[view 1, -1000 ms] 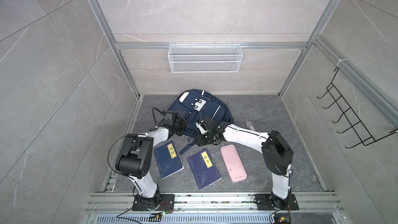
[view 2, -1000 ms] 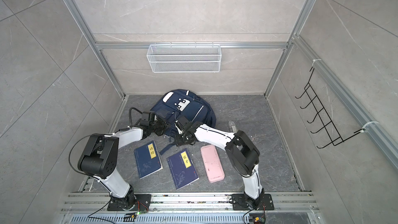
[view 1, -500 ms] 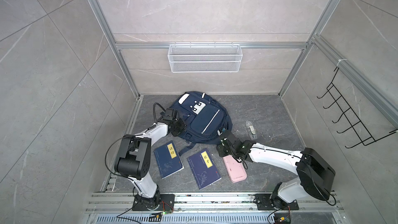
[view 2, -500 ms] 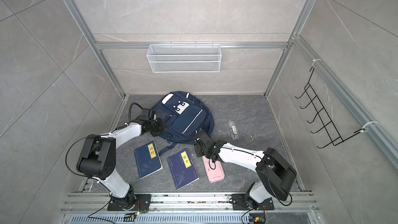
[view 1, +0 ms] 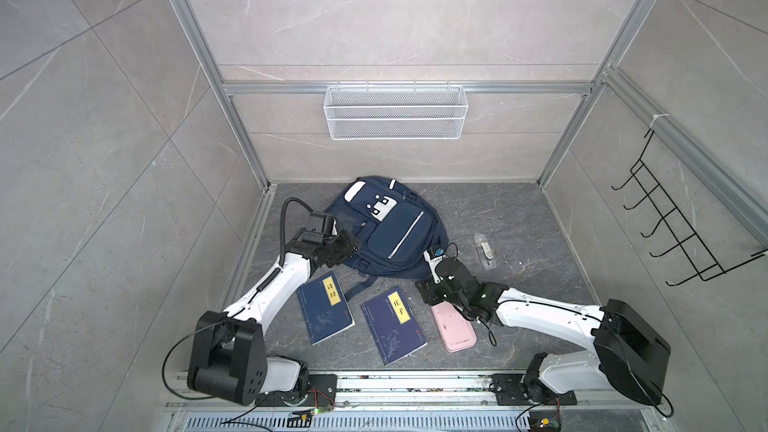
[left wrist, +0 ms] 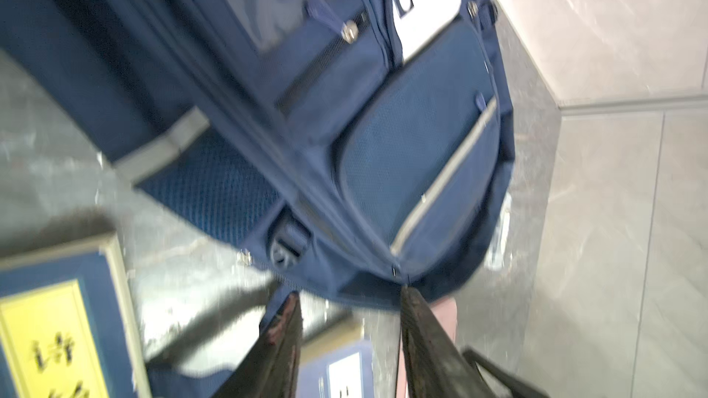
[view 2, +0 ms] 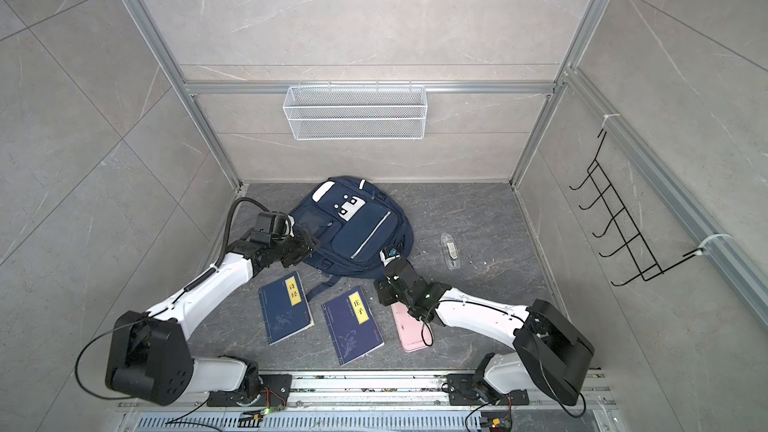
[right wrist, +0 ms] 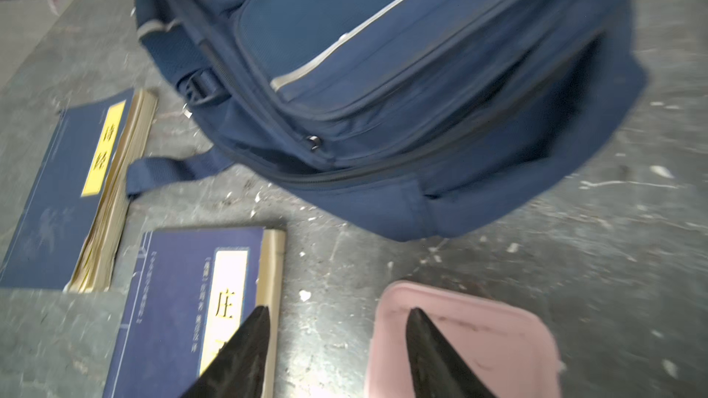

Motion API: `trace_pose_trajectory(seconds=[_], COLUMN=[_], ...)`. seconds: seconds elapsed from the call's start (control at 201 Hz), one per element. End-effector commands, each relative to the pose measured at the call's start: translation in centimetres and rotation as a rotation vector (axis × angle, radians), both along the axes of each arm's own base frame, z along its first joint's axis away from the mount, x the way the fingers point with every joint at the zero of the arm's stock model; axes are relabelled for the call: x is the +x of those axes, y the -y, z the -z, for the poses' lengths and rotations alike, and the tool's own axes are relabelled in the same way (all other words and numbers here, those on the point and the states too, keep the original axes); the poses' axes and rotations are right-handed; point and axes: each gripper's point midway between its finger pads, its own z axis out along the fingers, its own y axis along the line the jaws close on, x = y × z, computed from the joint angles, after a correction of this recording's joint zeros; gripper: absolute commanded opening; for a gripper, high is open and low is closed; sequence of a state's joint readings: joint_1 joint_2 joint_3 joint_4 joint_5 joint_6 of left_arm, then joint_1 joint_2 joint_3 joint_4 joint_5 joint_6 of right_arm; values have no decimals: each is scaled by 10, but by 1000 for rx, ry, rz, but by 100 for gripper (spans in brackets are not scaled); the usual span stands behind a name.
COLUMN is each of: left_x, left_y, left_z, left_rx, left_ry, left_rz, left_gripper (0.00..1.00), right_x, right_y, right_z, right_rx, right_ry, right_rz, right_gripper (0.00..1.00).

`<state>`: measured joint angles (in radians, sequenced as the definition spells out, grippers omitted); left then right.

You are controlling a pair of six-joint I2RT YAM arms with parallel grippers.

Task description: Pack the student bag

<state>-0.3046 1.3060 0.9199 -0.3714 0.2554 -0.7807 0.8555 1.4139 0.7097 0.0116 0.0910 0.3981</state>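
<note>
The student bag [view 1: 390, 230] lies flat toward the back of the surface, its long axis running from back left to near right. The left claw [left wrist: 348, 292], spread and empty, is right at its left flank, nearer of the 2. The right claw [right wrist: 337, 312], also spread and empty, hovers off its near end by the pink case [view 1: 455, 328].
</note>
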Motion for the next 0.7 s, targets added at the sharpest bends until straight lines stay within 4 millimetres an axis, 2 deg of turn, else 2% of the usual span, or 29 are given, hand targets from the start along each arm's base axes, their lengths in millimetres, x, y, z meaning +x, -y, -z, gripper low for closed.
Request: trace_pose_trajectory(seconds=[0.0,0.149,0.304,0.508,0.697], left_x=[-53,-114,-154,-183,-193], left_y=[-3,6,4,5,24], left_z=[29,48,61,86,104], left_rx=[39,20,15,23,30], left_ry=[-130,-187,-223,-281,-296], left_rz=[65,134,130,136,173], left_gripper=[45,50,50,50,50], right_x=[-12,-23,-35,-43,-51], right_y=[-27,-41,-49,-49,-38], right_z=[6,13,23,38,45], right_rx=[20,51,68,52,55], right_ry=[-62,-130,-219,-315,-356], right_rz=[-137,-219,-258,-246,-200], right_gripper=[60,60,60,57,55])
